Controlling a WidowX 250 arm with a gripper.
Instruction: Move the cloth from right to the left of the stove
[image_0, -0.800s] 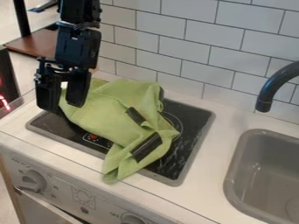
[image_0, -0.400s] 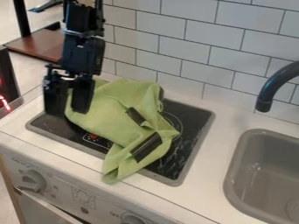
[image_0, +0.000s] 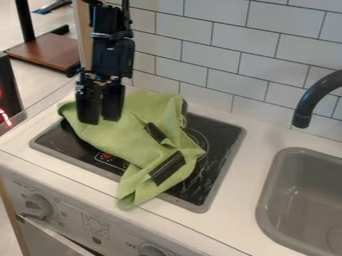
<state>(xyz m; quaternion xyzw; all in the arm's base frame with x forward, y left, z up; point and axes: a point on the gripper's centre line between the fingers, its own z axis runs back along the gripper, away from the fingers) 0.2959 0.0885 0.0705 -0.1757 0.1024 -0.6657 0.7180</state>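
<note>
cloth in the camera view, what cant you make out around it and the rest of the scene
All in the camera view:
- Part of the green cloth: hidden behind the gripper.
- Whether the two touch: the gripper covers that spot.
- Much of the black cooktop: covered by the cloth.
- Sink's far side and faucet's base: cut off by the right edge.

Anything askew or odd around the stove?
The green cloth lies rumpled across the black stovetop, one corner hanging past its front rim onto the white counter. No spill or damage stands out.
</note>
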